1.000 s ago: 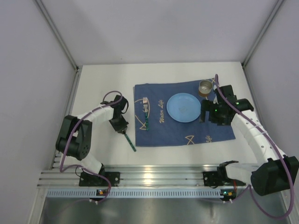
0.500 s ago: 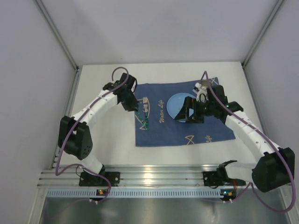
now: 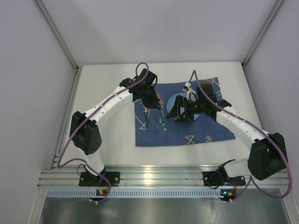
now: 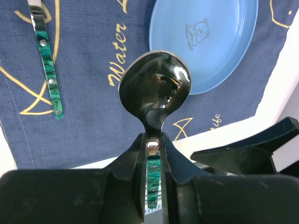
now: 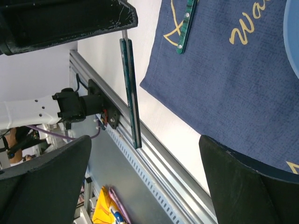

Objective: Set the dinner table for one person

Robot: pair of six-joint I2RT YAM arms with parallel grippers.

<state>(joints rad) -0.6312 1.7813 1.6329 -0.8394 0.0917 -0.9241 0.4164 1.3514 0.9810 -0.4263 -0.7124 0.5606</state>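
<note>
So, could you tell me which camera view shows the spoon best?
Left wrist view: the spoon is close and central, its bowl in full view. Top external shows the spoon tiny; right wrist shows only a thin edge-on strip.

Overhead camera looks down; wrist cameras sit close.
Ahead of left pincer [image 4: 152,139] and right pincer [image 5: 145,158], all share the cloth [image 3: 177,135].

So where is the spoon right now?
In the top view the spoon hangs from the left end effector over the blue cloth, between the fork lying to its left and the blue plate to its right.
</note>
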